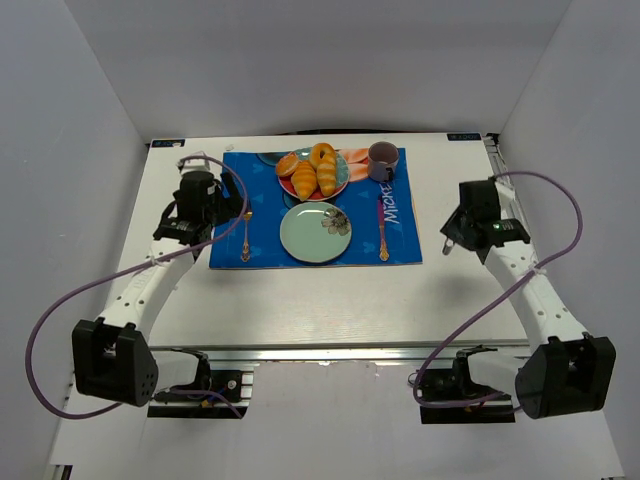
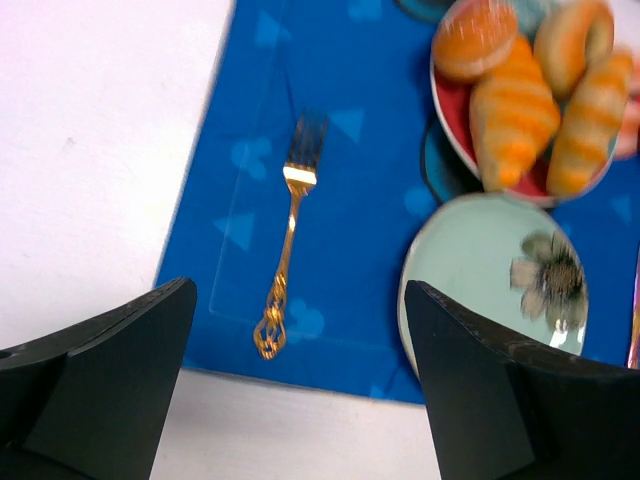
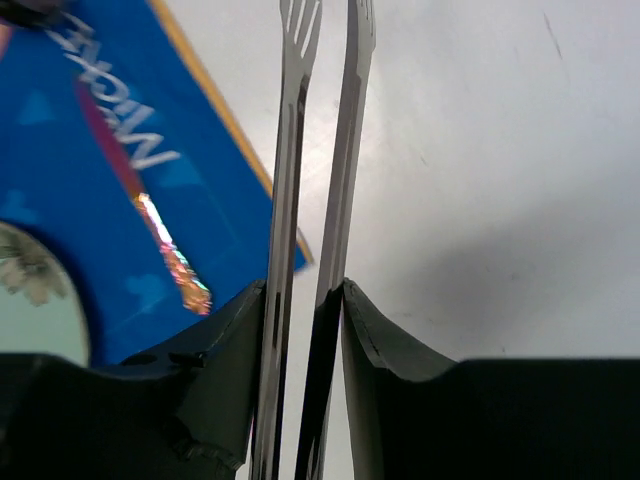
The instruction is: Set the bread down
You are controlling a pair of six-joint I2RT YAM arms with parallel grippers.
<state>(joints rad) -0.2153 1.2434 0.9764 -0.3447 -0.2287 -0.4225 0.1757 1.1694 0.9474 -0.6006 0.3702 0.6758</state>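
The two golden-orange, ridged, glossy bread rolls (image 1: 315, 178) (image 2: 515, 120) lie side by side on a round red plate (image 1: 314, 198) (image 2: 455, 125) at the far edge of a blue rectangular placemat (image 1: 262, 215) (image 2: 350, 200); on the same plate, beyond the rolls, sit a ring-shaped doughnut (image 1: 322, 153) (image 2: 572, 35) and a round orange bun (image 1: 288, 163) (image 2: 475, 38). Just in front of the red plate lies a pale green round plate with a flower motif (image 1: 305, 235) (image 2: 455, 270), bare of food; a purple mug (image 1: 382, 160) stands at the mat's far right corner. A gold ornate fork (image 1: 245, 235) (image 2: 285, 250) lies on the mat left of the green plate; a slender utensil with an iridescent handle (image 1: 383, 232) (image 3: 175, 255) lies to its right. The left gripper (image 1: 222, 208) (image 2: 297, 330) hangs over the left edge of the mat, its fingers spread wide with nothing between them. The right gripper (image 1: 462, 228) (image 3: 305, 295) is over the bare white table (image 1: 330, 300) (image 3: 480, 150), right of the mat and apart from it; its fingers are closed tight on a pair of thin metal tongs (image 3: 342, 170), whose two blades run nearly parallel and close together, tips holding nothing.
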